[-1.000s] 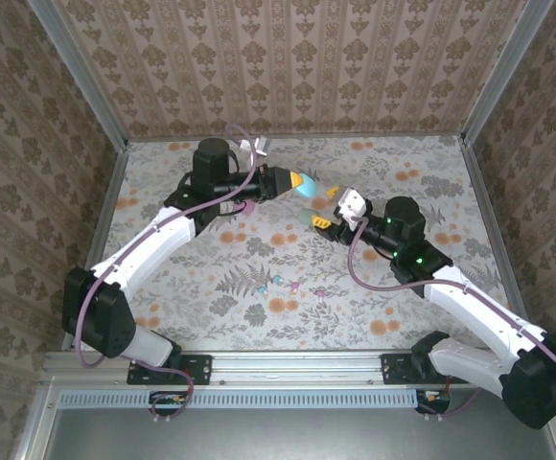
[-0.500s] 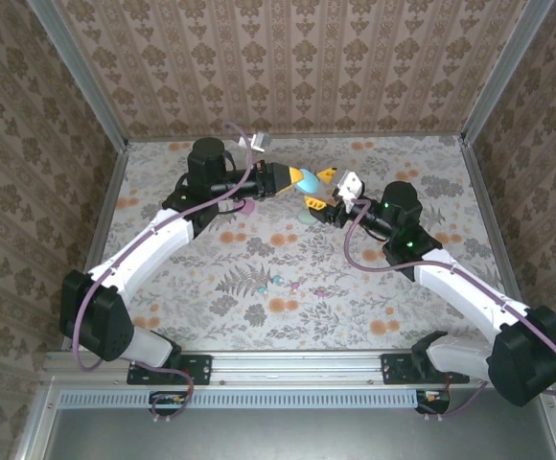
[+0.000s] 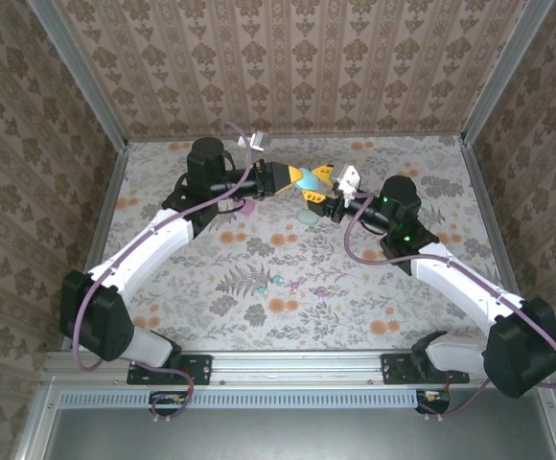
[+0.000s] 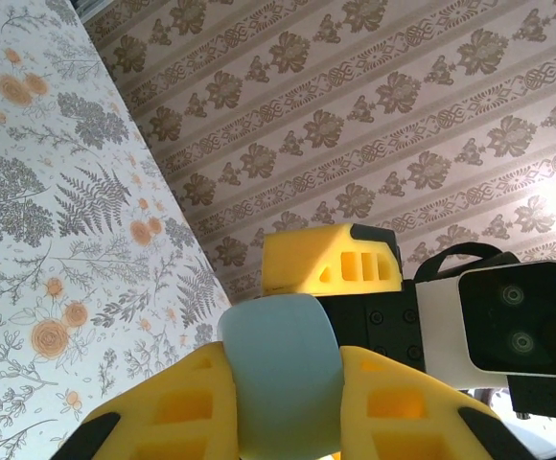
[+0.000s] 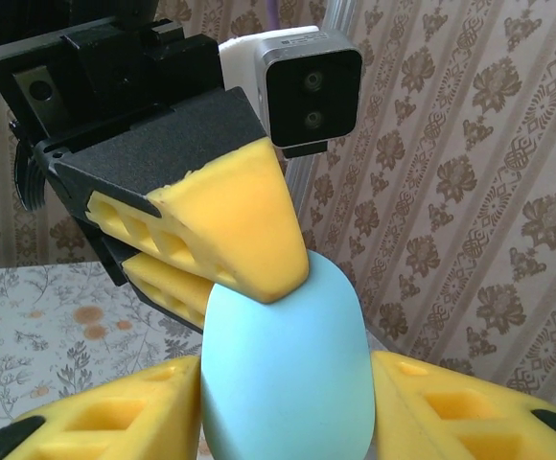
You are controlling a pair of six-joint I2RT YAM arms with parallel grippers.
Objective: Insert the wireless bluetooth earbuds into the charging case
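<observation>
Pinches charging case in left pincer, long axis toward right pincer. Flanks its free end there; cannot tell whether clamped.

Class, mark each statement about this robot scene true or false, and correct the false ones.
1. The left hand grips a pale blue case. True.
2. The case rests on the table. False: it is held up in the air.
3. The right hand has a finger on each side of the case. True.
4. Every one of the earbuds is in the case. False: tiny earbuds lie on the table.
5. The table is plain white. False: it has a floral print.
</observation>
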